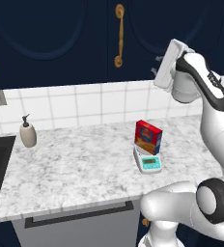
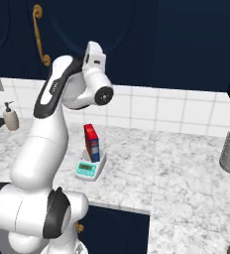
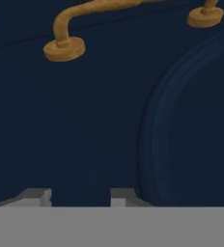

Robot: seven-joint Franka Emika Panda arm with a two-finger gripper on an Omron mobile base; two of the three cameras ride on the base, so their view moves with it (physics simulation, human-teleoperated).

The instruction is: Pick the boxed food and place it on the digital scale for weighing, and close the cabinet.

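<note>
Box weighed, cabinet door next
We see the boxed food [image 1: 148, 137] upright on the digital scale [image 1: 148, 162]; our empty tool [image 3: 80, 195], jaws open, faces the cabinet [image 3: 99, 120] door

1. Arm [image 1: 201, 144]: glossy white rounded shells.
2. Joints: dark black rings and round end caps between the shells.
3. Upper link: black stripe with small white markings.
4. Hand [image 1: 168, 65]: flat white block.
5. Finger tips [image 3: 41, 197]: small, grey, square-edged.
</note>
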